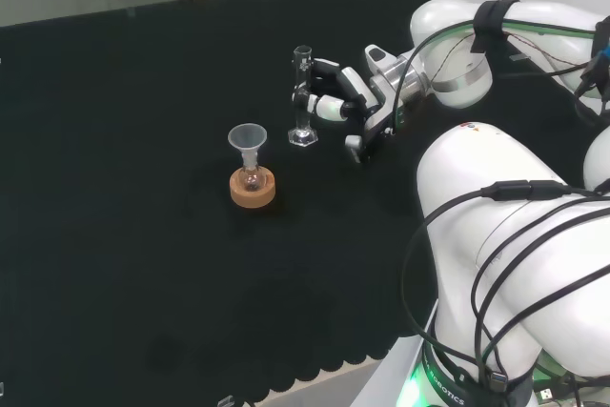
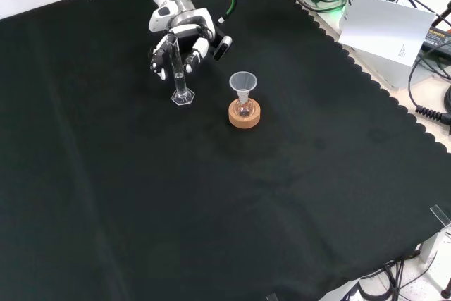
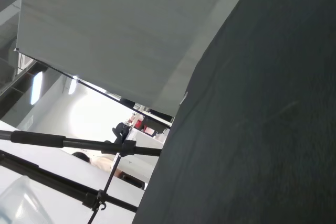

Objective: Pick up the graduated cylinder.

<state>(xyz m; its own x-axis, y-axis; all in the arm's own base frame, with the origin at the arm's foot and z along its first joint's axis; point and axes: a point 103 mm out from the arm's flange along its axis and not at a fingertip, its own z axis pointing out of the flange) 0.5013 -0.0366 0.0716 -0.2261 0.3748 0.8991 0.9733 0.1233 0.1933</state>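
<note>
Two pieces of clear ware stand on the black cloth (image 1: 143,188), and both are hard to read against it. Whether the graduated cylinder (image 1: 302,92) holds any liquid cannot be told; its thin glass wall shows mostly as pale edges. It stands upright on its clear hexagonal foot, which rests on the cloth. In the front view the cylinder's upper part overlaps the hand (image 2: 180,40), so exactly where glass and fingers meet is hard to make out there. The wrist view looks along the cloth toward a pale wall and some dark tripod bars in the room beyond.

From the head view's right, the hand reaches in, with its fingers (image 1: 329,107) curled around the middle of the cylinder's tube, a black fingertip appearing to lie against the glass. The fingers look wrapped round the tube rather than spread, though the thumb's contact is not plainly shown. In the front view the hand comes from the top and sits behind and around the cylinder's upper half.

Just beside the cylinder, to its left and nearer in the head view, a small round-bottom flask (image 1: 252,176) sits in a cork ring stand (image 1: 253,190). A clear funnel (image 1: 248,140) rests upright in the flask's neck. Whether the flask's bulb holds anything cannot be told.
</note>
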